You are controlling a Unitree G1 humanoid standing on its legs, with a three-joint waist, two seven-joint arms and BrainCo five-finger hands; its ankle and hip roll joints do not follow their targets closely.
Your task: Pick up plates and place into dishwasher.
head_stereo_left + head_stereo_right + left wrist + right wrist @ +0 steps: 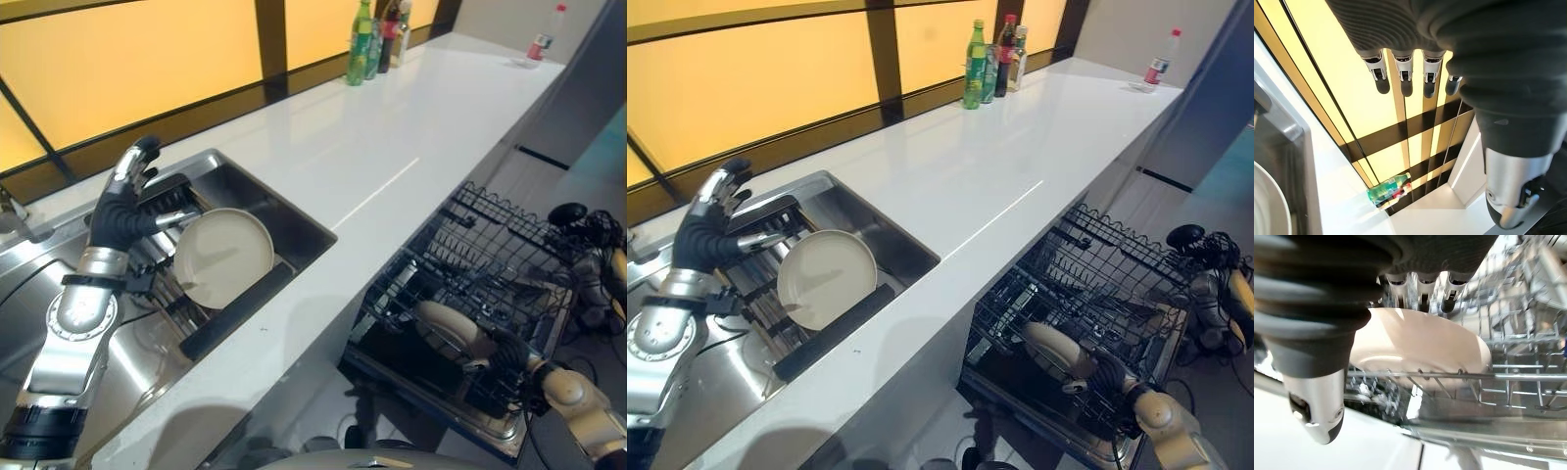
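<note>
Step in hand looks like placing: right hand (pixel 509 364) is down in the dishwasher rack (pixel 470 284) w/ a beige plate (pixel 453 331) standing among the wires. In the right wrist view its fingers (pixel 1449 296) sit at the plate's far edge, thumb on the near side; already let go. Second plate (pixel 826 278) leans in the sink (pixel 906 245) rack beside the tabletop (pixel 1019 147). Left hand (pixel 703 235) hovers just beside it, fingers straight, released, holding nothing. Next move prob calls for right hand to lift clear w/o snagging wires, then left takes the sink plate.
</note>
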